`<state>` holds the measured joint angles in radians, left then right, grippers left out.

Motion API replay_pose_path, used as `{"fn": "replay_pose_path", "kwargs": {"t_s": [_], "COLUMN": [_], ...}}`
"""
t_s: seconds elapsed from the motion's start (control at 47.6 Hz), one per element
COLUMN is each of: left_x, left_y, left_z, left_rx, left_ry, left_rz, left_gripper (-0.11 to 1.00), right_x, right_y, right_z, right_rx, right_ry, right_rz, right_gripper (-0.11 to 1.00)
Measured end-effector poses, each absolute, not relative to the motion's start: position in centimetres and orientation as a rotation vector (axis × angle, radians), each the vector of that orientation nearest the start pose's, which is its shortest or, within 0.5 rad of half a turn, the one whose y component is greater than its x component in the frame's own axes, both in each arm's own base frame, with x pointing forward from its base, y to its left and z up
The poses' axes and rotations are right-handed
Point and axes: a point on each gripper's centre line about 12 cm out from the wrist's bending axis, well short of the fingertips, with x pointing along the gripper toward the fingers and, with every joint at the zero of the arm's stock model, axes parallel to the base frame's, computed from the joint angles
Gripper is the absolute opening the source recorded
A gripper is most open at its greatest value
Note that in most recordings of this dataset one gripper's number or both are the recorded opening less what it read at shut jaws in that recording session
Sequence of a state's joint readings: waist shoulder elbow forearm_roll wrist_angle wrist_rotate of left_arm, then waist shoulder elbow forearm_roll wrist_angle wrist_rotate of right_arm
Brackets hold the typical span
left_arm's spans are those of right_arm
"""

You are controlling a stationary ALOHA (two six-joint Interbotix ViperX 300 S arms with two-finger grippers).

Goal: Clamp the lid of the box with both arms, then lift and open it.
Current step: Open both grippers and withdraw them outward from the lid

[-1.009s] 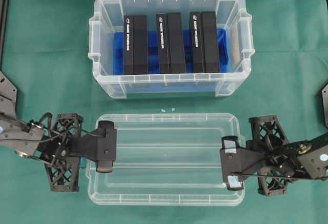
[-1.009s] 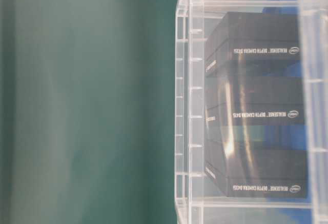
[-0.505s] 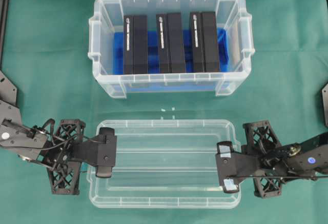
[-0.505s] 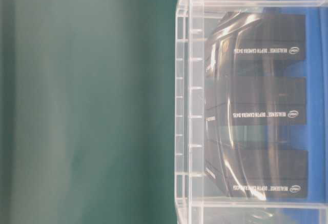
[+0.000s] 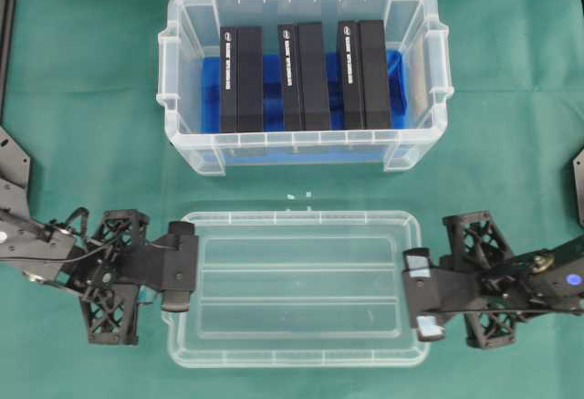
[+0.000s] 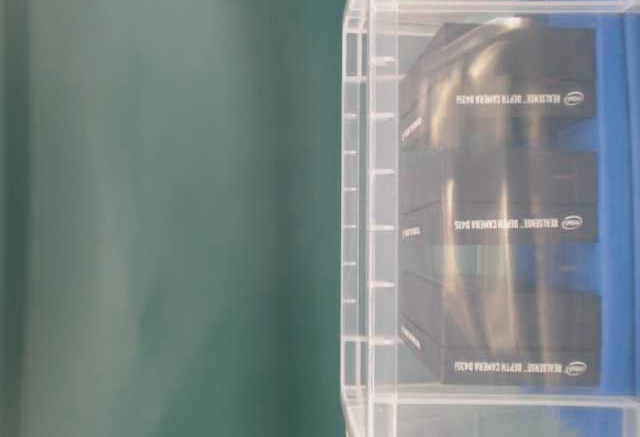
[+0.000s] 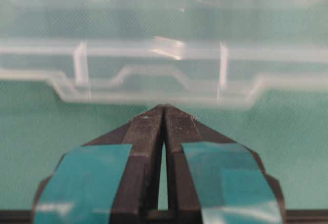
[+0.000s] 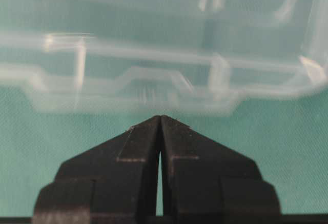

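In each wrist view the claw sat nearest the lens. The left claw [image 7: 164, 112] had its two tapered fingers pressed together with nothing between them, teal tape on both, and the tip stood just short of the lid [image 7: 154, 75] edge. The right claw [image 8: 160, 120] was likewise drawn together and empty, its tip just outside the lid's raised rim.

From overhead, the lid [image 5: 297, 285] lay flat on the green bench [image 5: 82, 125], in front of the box [image 5: 187, 148] and apart from it. The left claw [image 5: 179, 265] sat at the lid's left end and the right claw [image 5: 422, 294] at its right end.

The box was already uncovered, so the task looked essentially finished, with the lid set down and let go. The step in hand seemed to be the release: each claw should draw straight back along the bench, level, so the pointed tips did not catch a side tab and drag the lid.

The clear plastic made edges hard to trace; whether either tip touched the rim could not be told. The table-level view showed only the box wall and three black packs [image 6: 500, 217], sideways and blurred by glare. Both arms were cut off at the overhead view's edges.
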<state>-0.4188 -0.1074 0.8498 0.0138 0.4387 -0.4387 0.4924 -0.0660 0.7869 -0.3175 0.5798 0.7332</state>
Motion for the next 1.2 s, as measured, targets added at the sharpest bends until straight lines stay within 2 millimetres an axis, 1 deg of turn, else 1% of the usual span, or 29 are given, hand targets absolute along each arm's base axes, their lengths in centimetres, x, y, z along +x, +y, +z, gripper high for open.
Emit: {"fn": "replay_pose_path", "kwargs": {"t_s": [0.21, 0.336, 0.526, 0.694, 0.778, 0.988, 1.093, 1.198], "left_x": [24.9, 23.7, 23.3, 23.3, 23.5, 24.4, 24.8, 25.4], "left_y": [-11.5, -11.4, -11.2, -11.3, -11.4, -12.5, -12.8, -13.1], "left_z": [11.8, 11.9, 12.1, 12.1, 12.3, 14.4, 15.3, 16.7], "left_rx": [-0.162, -0.200, -0.218, -0.218, -0.219, -0.219, -0.224, -0.227], "left_ry": [1.222, 1.224, 1.219, 1.217, 1.213, 1.149, 1.122, 1.083], "left_rz": [-0.085, -0.067, -0.058, -0.060, -0.063, -0.114, -0.127, -0.147], "left_gripper": [0.01, 0.01, 0.01, 0.01, 0.01, 0.01, 0.01, 0.01], "right_x": [25.0, 24.4, 24.3, 24.3, 24.6, 26.0, 26.7, 27.3], "right_y": [11.9, 11.7, 11.7, 11.7, 11.9, 12.5, 12.9, 13.2], "right_z": [11.9, 11.9, 12.0, 12.1, 12.4, 14.3, 15.9, 17.9], "right_rx": [-0.033, -0.036, -0.036, -0.036, -0.033, -0.018, -0.011, -0.007], "right_ry": [1.243, 1.243, 1.239, 1.238, 1.228, 1.195, 1.175, 1.161], "right_rz": [0.006, 0.010, 0.014, 0.013, 0.018, 0.013, 0.006, -0.007], "right_gripper": [0.00, 0.00, 0.00, 0.00, 0.00, 0.00, 0.00, 0.00]}}
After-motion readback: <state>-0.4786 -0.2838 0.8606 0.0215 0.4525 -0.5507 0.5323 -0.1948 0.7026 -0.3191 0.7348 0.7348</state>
